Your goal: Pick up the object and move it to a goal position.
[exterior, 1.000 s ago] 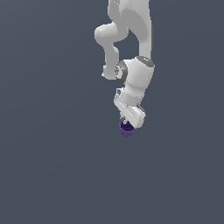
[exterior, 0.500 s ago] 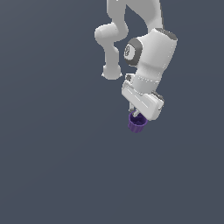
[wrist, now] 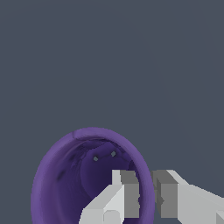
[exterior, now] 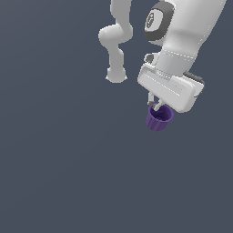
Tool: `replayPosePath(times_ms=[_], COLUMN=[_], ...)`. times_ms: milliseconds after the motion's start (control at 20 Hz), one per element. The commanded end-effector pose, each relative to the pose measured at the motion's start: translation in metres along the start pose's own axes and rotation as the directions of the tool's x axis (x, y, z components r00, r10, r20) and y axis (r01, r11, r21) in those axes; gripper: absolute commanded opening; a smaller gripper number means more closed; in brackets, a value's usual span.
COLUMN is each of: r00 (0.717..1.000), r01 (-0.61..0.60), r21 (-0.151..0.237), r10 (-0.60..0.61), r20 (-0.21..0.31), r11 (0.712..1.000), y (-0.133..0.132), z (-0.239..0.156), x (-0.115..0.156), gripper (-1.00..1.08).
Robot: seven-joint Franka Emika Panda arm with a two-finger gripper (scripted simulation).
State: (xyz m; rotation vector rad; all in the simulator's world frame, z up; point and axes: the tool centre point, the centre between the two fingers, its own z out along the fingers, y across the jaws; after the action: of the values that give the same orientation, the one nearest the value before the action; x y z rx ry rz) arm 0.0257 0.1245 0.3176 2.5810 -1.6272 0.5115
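No readable text; the arm's (exterior: 191, 27) round mark seems illegible.

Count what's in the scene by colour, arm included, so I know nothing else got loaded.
Purple: 1, the cup, its wall pinched between the fingers of the gripper
White: 1, the arm
Total: 2

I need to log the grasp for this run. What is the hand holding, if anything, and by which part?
The hand holds the purple cup by its rim: one finger inside the cup, the other outside, pinching the wall between them.
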Motion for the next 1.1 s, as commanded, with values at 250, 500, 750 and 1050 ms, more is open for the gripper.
replayPosePath(times_ms=[250, 500, 750, 1050], r00=[1.0, 1.0, 1.0, 1.0], r01=[0.001, 0.001, 0.002, 0.002], r21=[0.001, 0.001, 0.001, 0.001], r10=[-0.001, -0.001, -0.002, -0.002], r20=[0.001, 0.001, 0.0, -0.001], r11=[1.0, 1.0, 1.0, 1.0], y=[-0.033, -0.051, -0.065, -0.075], z=[-0.058, -0.088, -0.11, -0.125], x=[0.005, 0.007, 0.009, 0.011], gripper=[-1.0, -1.0, -1.0, -1.0])
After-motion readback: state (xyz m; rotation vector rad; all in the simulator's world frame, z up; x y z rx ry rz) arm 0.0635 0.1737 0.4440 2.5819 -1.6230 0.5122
